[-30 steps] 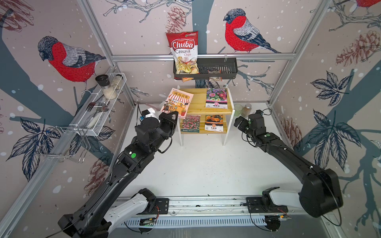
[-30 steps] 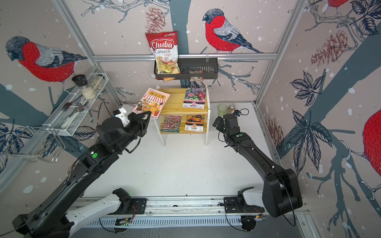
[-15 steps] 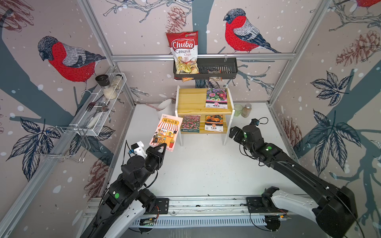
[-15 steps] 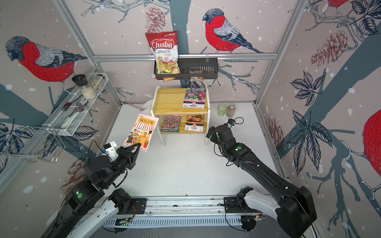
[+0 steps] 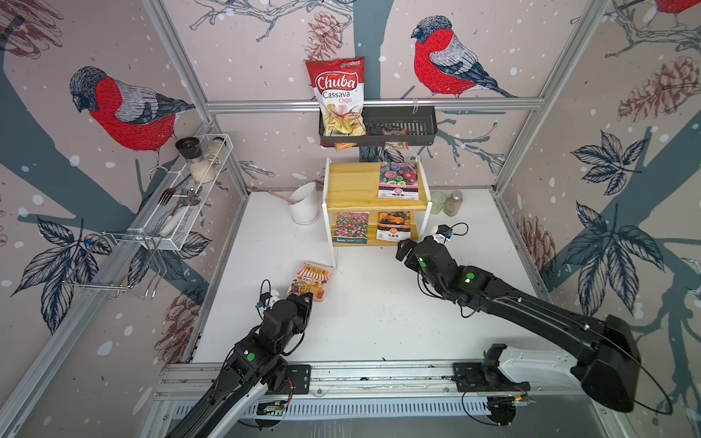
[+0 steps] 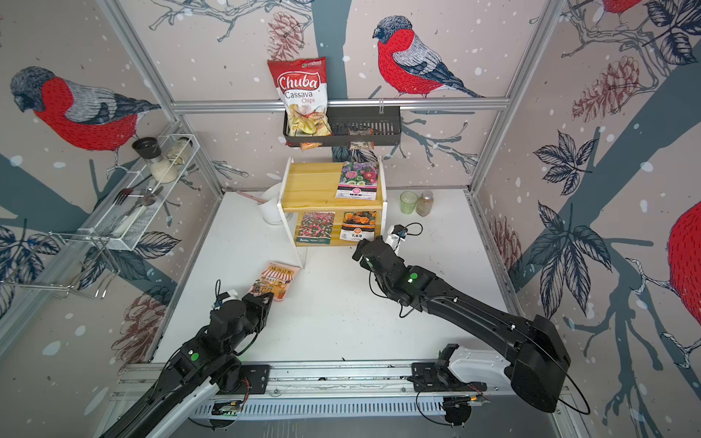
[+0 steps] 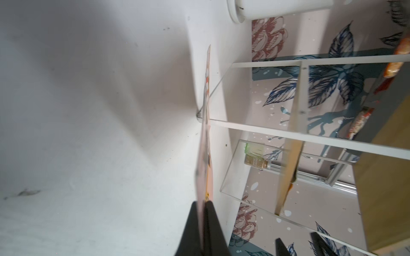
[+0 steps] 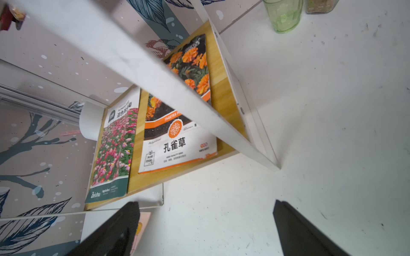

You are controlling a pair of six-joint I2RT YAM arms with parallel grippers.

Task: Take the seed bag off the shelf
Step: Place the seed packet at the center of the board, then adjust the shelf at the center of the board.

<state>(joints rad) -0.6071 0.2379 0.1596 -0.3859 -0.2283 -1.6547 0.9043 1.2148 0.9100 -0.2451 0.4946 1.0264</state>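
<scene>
Bag (image 5: 338, 94) labelled Chuba Cassava Chips, 孔雀草 packet (image 8: 177, 144) on shelf (image 5: 352, 186)

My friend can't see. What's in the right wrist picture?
An orange marigold seed packet and a pink flower seed packet lie side by side on the lower board of the light yellow wooden shelf. The black right end effector hangs open above the white table.

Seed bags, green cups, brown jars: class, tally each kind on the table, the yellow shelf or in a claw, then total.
Seed bags: 4 (three on the shelf, one in the left claw)
Green cups: 1
Brown jars: 1
Total: 6
</scene>
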